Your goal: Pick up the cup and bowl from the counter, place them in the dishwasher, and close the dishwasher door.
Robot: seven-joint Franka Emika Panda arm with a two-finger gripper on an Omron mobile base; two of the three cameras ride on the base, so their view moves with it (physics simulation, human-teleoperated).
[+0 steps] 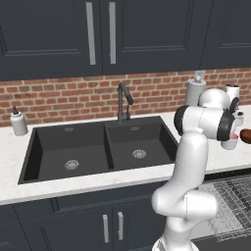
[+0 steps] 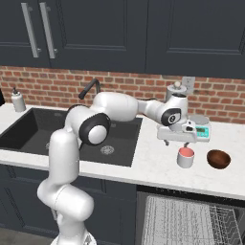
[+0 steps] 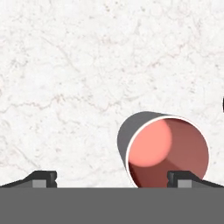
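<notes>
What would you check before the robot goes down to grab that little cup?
1. Cup upright on the counter: ok.
2. Gripper open wide: ok.
3. Gripper centred over the cup: not ok; the hand view shows the cup under one fingertip.
4. Bowl apart from the cup: ok.
5. Dishwasher open, rack showing: ok.
6. Height left above the cup: cannot tell.

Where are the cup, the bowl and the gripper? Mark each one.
cup [image 2: 185, 158], right base view, on its white side wall.
bowl [image 2: 218, 159], right base view, on its dark inner hollow.
gripper [image 2: 185, 143], right base view, midway between its fingertips, over the cup.
</notes>
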